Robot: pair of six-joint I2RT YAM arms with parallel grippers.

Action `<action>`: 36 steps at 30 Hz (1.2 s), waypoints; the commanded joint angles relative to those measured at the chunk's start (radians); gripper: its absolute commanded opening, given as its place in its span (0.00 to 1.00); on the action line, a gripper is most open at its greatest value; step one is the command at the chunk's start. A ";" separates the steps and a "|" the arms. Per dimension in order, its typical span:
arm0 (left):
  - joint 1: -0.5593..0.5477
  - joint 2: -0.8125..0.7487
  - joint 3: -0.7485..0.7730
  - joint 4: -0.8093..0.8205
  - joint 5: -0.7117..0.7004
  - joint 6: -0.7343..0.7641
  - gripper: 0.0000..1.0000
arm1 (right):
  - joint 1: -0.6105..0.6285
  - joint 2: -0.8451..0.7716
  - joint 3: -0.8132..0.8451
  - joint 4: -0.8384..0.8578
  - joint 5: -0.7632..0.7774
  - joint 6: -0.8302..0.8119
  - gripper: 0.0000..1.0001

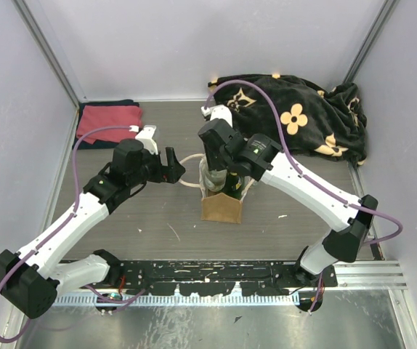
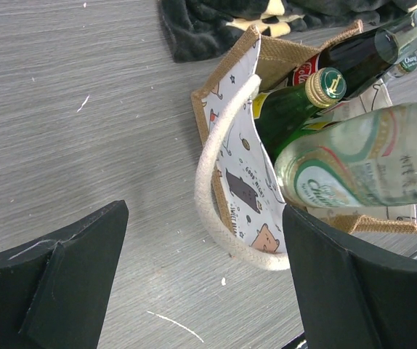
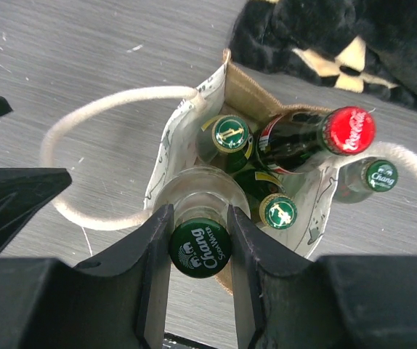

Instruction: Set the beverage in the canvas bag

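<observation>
Top external view, L to R: red towel (image 1: pixel 108 122) far-left on the desk (image 1: pixel 158 225); left jaws released, gripping nothing, near the canvas bag (image 1: pixel 221 207); the bag upright mid-desk; right arm reaching over it; black flowered blanket (image 1: pixel 296 109) far-right.

Right jaws are clenched on the neck of the beverage (image 3: pixel 199 247), a clear Chang bottle. It hangs tilted, with its base at the bag's near-left corner. Can't tell if the base is below the rim yet.

Risks, my read:
- Nothing steadies the bag, so a push from the tilted base could fold the wall or tip the bag over.
- The bag is already crowded, so glass-on-glass contact is likely and the beverage may jam part-way.
- If let go too high or too tilted, the beverage could topple out over the rim.
- The handle loop (image 2: pixel 201 189) sags out on the left and could snag if the left arm moves in.

View diffs:
- Left wrist view shows the beverage side-on w/ its tilt, plus the printed lining (image 2: pixel 245 182).
- Right wrist view looks straight down and shows the grip and how the bag is packed: gold-rimmed green cap (image 3: pixel 232 134), red Coke cap (image 3: pixel 349 129), small green cap (image 3: pixel 277 211).
- A second Chang cap (image 3: pixel 379 174) sits at the right wall; unclear if it's inside.
- Top view hides all that under the arm.
</observation>
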 commanded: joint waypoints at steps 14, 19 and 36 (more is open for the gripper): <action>0.003 -0.018 -0.028 0.008 0.004 0.017 0.94 | 0.006 -0.099 -0.297 0.390 0.021 0.032 0.01; 0.003 -0.020 -0.034 0.010 0.005 0.018 0.94 | 0.007 -0.113 -0.372 0.472 0.027 0.015 0.01; 0.002 -0.033 -0.040 0.006 0.004 0.024 0.95 | 0.007 -0.072 -0.493 0.570 0.015 -0.025 0.01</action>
